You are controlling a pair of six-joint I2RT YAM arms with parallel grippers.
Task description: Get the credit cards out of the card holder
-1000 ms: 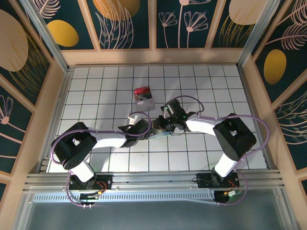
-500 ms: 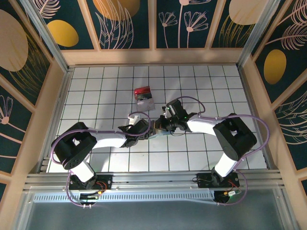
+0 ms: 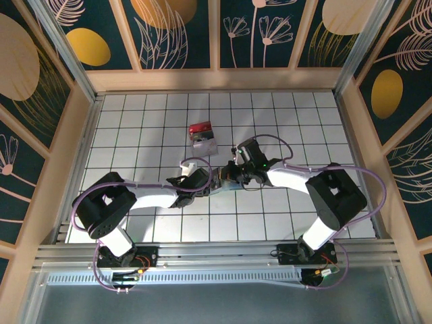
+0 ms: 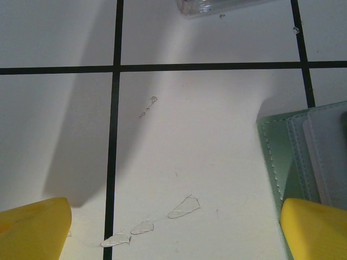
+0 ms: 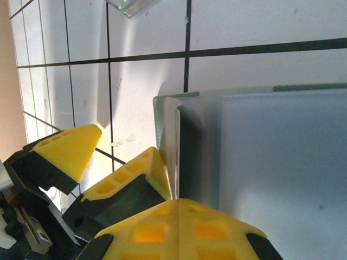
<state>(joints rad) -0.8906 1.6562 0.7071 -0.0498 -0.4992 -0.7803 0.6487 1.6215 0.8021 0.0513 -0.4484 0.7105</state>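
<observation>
The card holder (image 5: 282,151) lies on the tiles between my two grippers, pale green at its stitched edge (image 4: 276,157) and blue-grey across the leaf. My right gripper (image 5: 179,203) is shut on a thin pale sheet standing up at the holder's left edge. I cannot tell whether that sheet is a credit card or a leaf. My left gripper (image 4: 173,227) is open wide, its right fingertip (image 4: 314,230) lying on the holder's green corner and its left one (image 4: 32,230) over bare tile. Seen from above, the two grippers (image 3: 204,181) (image 3: 228,178) meet tip to tip and cover the holder.
A red-topped block (image 3: 201,133) with a clear base (image 4: 217,4) stands about one tile beyond the grippers. Small clear flakes (image 4: 183,207) lie on the white tiled floor (image 3: 135,121). Wooden walls (image 3: 216,79) ring the floor.
My right gripper's jaws have closed fully at the holder's edge, and the right arm's elbow has swung slightly to the right. The left arm and the block have not moved.
</observation>
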